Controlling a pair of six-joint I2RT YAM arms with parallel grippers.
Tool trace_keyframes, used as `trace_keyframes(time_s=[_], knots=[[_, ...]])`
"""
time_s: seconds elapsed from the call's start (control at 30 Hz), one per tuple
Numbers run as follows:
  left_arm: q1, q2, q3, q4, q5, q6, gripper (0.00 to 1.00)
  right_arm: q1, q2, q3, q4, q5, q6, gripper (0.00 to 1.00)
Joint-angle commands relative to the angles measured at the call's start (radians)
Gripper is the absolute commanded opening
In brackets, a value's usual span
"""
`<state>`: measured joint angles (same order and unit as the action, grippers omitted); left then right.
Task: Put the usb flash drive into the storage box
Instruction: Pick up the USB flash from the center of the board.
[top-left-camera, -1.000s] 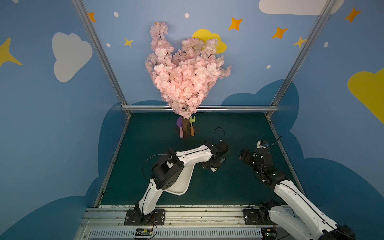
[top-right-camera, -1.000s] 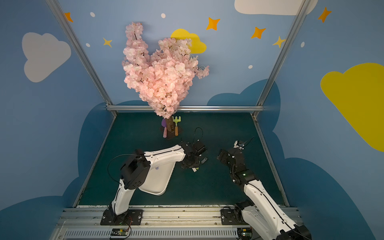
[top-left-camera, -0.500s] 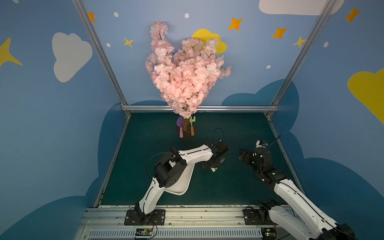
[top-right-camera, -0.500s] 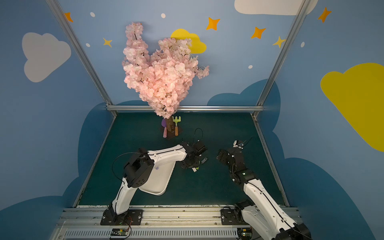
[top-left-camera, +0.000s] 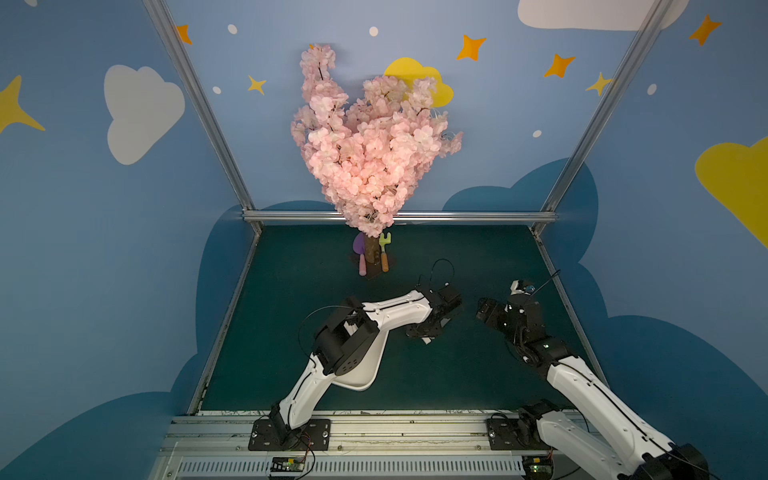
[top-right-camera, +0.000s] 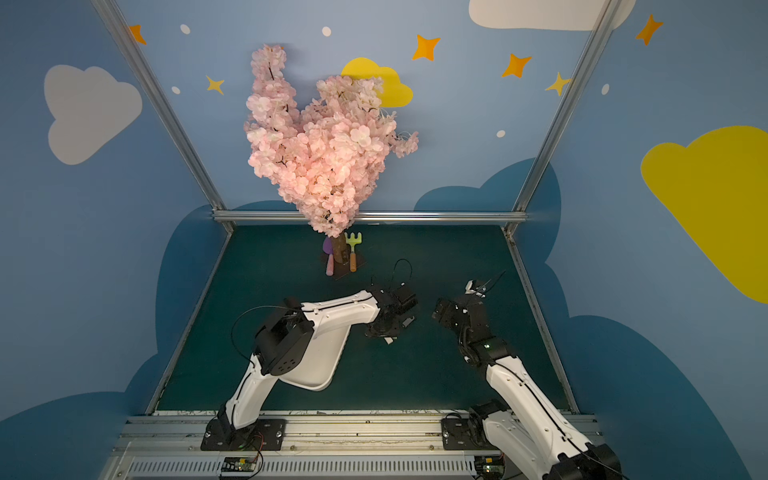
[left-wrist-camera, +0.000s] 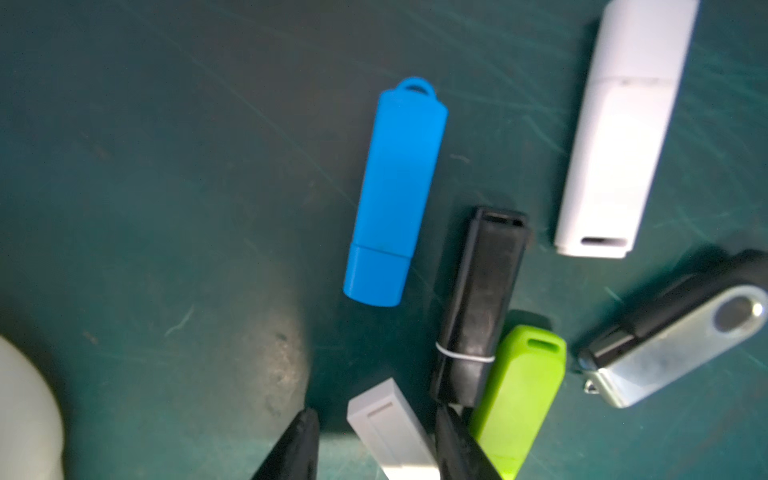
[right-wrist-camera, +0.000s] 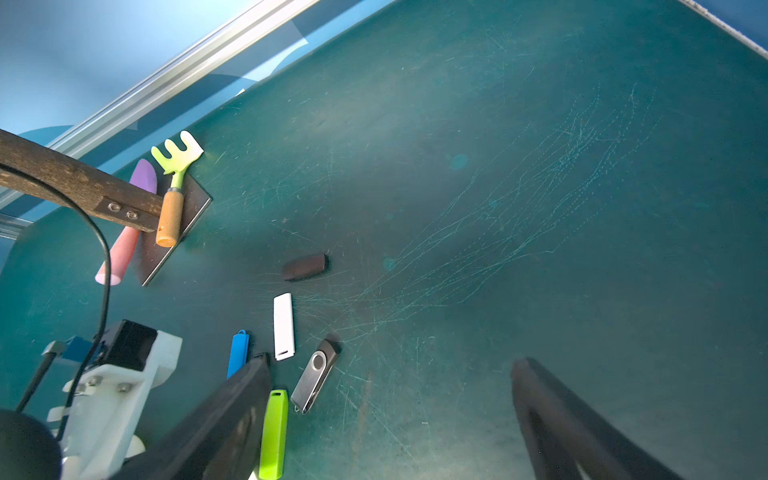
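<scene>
Several usb flash drives lie bunched on the green mat: blue (left-wrist-camera: 395, 191), white (left-wrist-camera: 623, 137), black (left-wrist-camera: 478, 303), green (left-wrist-camera: 519, 395), a metal swivel one (left-wrist-camera: 673, 345) and a small grey one (left-wrist-camera: 390, 428). My left gripper (left-wrist-camera: 376, 415) stands low over the mat with its jaws either side of the grey drive. One finger is against it and a gap shows at the other. The white storage box (top-left-camera: 365, 370) lies partly hidden under my left arm, at the near left. My right gripper (right-wrist-camera: 392, 365) hangs wide open beside the drives, holding nothing.
A pink blossom tree (top-left-camera: 370, 158) stands at the back middle, with a toy rake (top-left-camera: 384, 251) and a toy shovel (top-left-camera: 360, 255) at its base. A dark cap-like piece (right-wrist-camera: 305, 266) lies apart from the drives. Metal frame rails (top-left-camera: 399, 216) edge the mat.
My left gripper's jaws have narrowed around the grey drive, and the left elbow has shifted slightly. The right arm has stayed still.
</scene>
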<state>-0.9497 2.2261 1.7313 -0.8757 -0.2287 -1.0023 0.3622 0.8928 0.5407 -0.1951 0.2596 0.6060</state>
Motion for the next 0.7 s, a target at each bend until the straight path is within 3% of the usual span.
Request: trace_keyframes(time_s=[0.0,0.07,0.67], knots=[[-0.007,0.039,-0.027,-0.053,0.029,0.023,0.44,-0.003,0.005,0.039,-0.004,-0.012,0.006,0.95],[-0.011,0.034,-0.034,-0.055,0.032,0.033,0.37,-0.003,0.007,0.038,-0.003,-0.013,0.006,0.95],[-0.011,-0.052,-0.058,-0.041,0.017,0.126,0.17,-0.003,0.032,0.047,-0.009,-0.025,0.012,0.94]])
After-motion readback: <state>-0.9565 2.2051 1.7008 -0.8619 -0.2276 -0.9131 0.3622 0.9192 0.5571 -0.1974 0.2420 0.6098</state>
